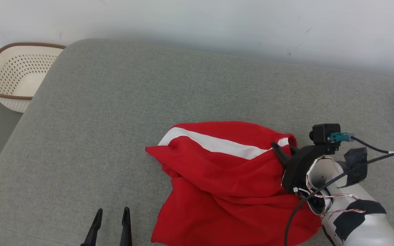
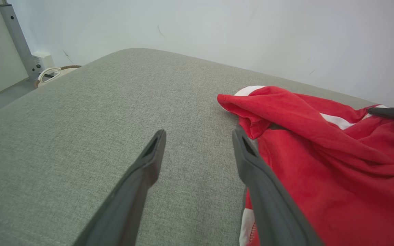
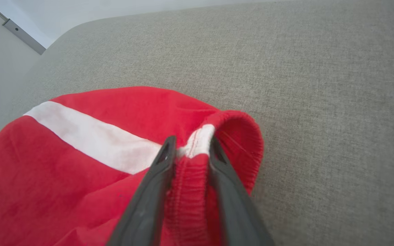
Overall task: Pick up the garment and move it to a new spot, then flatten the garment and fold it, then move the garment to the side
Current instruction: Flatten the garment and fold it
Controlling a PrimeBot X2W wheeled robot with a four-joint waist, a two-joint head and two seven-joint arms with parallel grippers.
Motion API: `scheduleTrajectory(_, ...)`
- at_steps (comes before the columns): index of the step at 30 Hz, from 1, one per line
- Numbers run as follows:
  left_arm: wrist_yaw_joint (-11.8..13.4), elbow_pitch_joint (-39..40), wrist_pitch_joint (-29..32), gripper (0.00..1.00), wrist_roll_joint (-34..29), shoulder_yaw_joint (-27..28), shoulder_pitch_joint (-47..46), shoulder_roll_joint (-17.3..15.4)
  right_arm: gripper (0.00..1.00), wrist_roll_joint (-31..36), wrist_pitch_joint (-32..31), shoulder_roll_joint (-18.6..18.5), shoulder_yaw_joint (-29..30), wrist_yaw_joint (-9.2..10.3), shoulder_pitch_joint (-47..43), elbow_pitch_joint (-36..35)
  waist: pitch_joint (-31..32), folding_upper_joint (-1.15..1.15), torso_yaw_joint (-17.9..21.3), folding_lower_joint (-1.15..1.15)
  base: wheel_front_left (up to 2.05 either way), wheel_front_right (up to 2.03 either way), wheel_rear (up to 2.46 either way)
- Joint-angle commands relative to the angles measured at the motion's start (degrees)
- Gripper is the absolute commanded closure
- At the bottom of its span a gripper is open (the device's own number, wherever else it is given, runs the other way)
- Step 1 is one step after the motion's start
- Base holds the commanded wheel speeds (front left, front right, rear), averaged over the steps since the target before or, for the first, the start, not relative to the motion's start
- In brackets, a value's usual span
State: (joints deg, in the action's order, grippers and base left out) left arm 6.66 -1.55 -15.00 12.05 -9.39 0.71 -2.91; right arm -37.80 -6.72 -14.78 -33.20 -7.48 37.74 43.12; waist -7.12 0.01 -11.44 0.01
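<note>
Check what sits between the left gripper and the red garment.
Nothing but bare grey cushion, as the head view shows. The left gripper stands open, clear of the red garment.

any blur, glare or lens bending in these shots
Head view: soft even light, no glare, the red garment sharp, shadows faint. Left wrist view: the left gripper looms large and slightly soft near the lens, and the far edge of the grey cushion looks bowed. Right wrist view: the right gripper blurs toward the bottom edge, while the waistband stitching is clear.
</note>
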Motion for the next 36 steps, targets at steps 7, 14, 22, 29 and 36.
scheduleTrajectory(7, 0.39, -0.59, -0.25, 0.0, 0.64, -0.13, -1.69, -0.01, 1.0, -4.1, 4.49, -0.42, -1.27, -0.03, 6.72, 4.31, -1.1, -0.01, 0.0, -0.01, 0.0, 0.0, 0.0)
scheduleTrajectory(14, -0.09, -1.28, -0.26, 0.0, 1.21, -0.42, -2.69, -0.01, 1.0, -9.65, 6.96, -0.83, 1.0, -0.03, 14.25, 8.56, -2.22, -0.01, 0.33, -0.01, 0.0, 0.0, 0.0)
scheduleTrajectory(22, 0.45, -1.51, -0.26, 0.0, 1.7, -2.69, -4.27, -0.01, 1.0, -9.92, 11.43, -2.38, 0.9, -0.03, 21.35, 16.3, -3.88, -0.01, -1.45, -0.01, 0.0, 0.0, 0.0)
scheduleTrajectory(29, 0.9, -2.02, -0.26, 0.0, 1.82, -2.77, -3.72, -0.02, 0.0, -10.7, 8.28, -1.78, -2.66, -0.03, 21.51, 20.44, -3.72, -0.01, -1.84, -0.01, 0.0, 0.0, 0.0)
scheduleTrajectory(36, 0.18, -2.56, -0.25, 0.0, 1.07, -1.72, -2.75, -0.02, 0.0, -11.78, 6.35, -2.71, -8.38, -0.03, 17.53, 17.57, -1.27, -0.01, 0.18, -0.01, 0.0, 0.0, 0.0)
